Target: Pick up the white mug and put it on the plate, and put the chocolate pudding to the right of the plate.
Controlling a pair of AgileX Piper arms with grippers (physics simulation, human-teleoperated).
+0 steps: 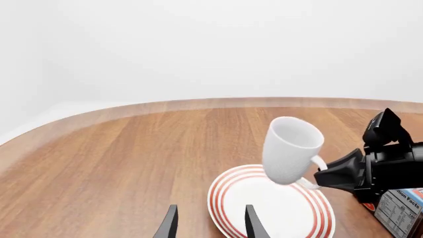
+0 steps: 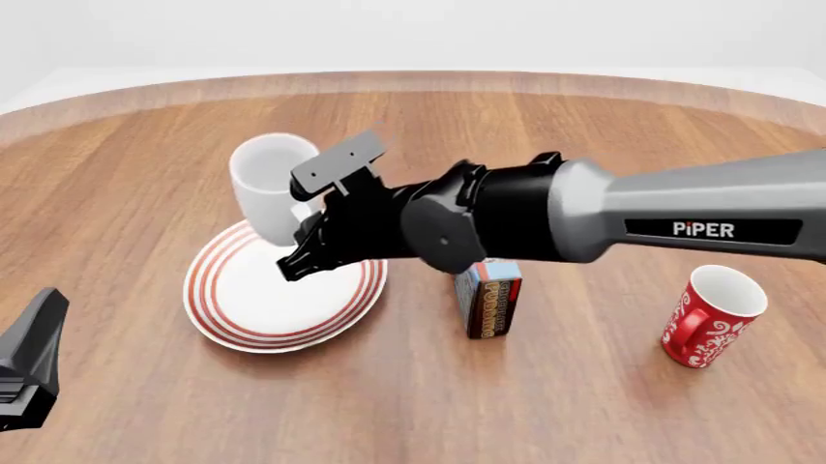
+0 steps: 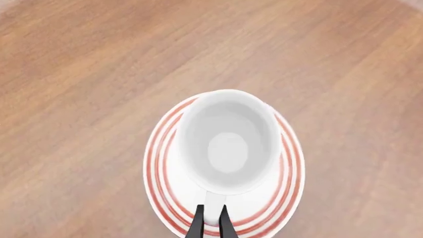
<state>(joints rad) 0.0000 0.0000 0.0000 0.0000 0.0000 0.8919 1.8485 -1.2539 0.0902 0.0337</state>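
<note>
While my right gripper (image 3: 211,218) clamps the mug (image 2: 274,188) by its handle above the plate (image 2: 246,324), nothing's placed yet. Pudding (image 2: 490,296) sits just right of the plate. Left gripper (image 1: 210,222) idles, fingers apart.

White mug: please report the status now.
Right gripper shut on white mug handle, above plate. Left gripper open, empty. Chocolate pudding right of plate.

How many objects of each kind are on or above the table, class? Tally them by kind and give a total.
Mugs: 2, the white mug and the red mug
Plates: 1, the plate
Cartons: 1, the chocolate pudding
Total: 4
</note>
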